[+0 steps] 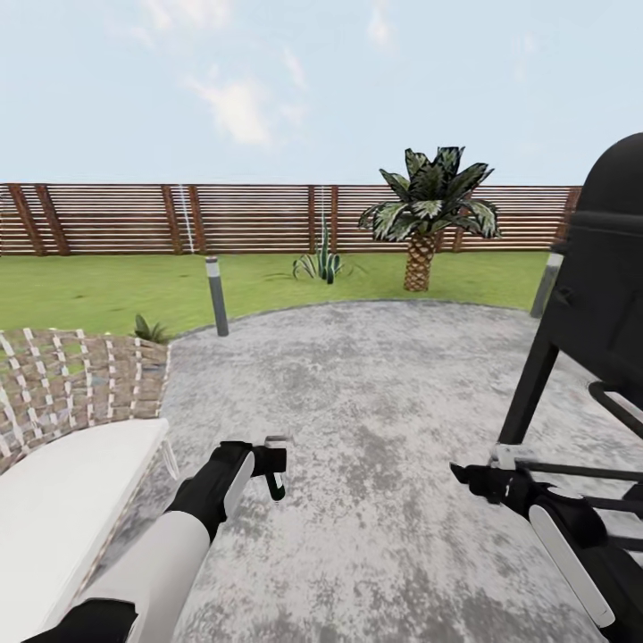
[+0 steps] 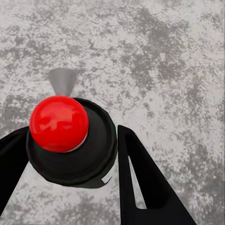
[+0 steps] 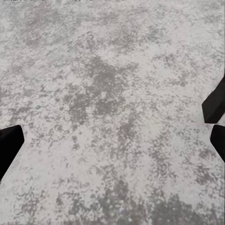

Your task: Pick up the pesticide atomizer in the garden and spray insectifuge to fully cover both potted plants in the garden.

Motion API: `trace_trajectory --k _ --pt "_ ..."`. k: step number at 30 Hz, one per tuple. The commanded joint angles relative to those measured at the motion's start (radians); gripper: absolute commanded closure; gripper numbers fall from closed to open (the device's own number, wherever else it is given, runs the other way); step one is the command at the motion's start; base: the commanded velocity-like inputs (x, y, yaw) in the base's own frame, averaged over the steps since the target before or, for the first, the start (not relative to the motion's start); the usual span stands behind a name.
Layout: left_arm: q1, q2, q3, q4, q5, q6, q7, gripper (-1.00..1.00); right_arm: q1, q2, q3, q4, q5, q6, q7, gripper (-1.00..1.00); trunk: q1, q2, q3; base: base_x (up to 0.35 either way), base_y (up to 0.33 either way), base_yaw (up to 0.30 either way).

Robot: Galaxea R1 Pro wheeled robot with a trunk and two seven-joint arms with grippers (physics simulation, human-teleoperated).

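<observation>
Pesticide atomizer [image 1: 278,483] held low and left of centre in the head view, a slim dark green bottle hanging roughly upright below the left gripper [image 1: 273,463], long axis near vertical, lower end toward the paving. Seen end-on in the left wrist view [image 2: 75,150]: a round dark body capped by a glossy red dome, a small grey nozzle cone pointing away over the stone. Left jaws closed on it — one black finger [image 2: 145,183] tight against its side, the other at the frame's lower left edge.

Beneath, the patio [image 1: 375,393]: mottled grey, rough-looking, rounded at its far edge against the lawn [image 1: 107,286]. Right gripper [image 1: 473,478] at lower right of the head view, over the paving; in its wrist view, black fingertips [image 3: 9,145] far apart at opposite frame edges, nothing between — jaws wide open, empty.

At left, a woven-lattice chair [image 1: 71,384] with a smooth white cushion. At right edge, a black domed grill [image 1: 607,268] on slanted legs. One potted plant [image 1: 147,330], a low tuft of pointed leaves, just behind the chair at the lawn's edge. Grey bollard lamp [image 1: 216,308] near it. Farther back, a striped agave [image 1: 320,264] and a palm [image 1: 427,214] with patterned trunk, before a brown slatted fence [image 1: 241,219].
</observation>
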Motion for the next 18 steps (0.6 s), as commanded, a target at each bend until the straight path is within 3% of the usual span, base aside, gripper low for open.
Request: trace_trajectory --k 1,18 --pt "0.0 0.0 -0.001 -0.001 0.004 0.005 0.0 1.0 -0.001 -0.001 0.002 -0.001 -0.01 0.003 -0.009 -1.0 0.0 0.0 -0.001 0.315 0.0 0.018" --pt "0.0 0.0 -0.001 -0.001 0.004 0.005 0.0 1.0 -0.001 -0.001 0.002 -0.001 -0.01 0.003 -0.009 -1.0 0.0 0.0 -0.001 0.315 0.0 0.001"
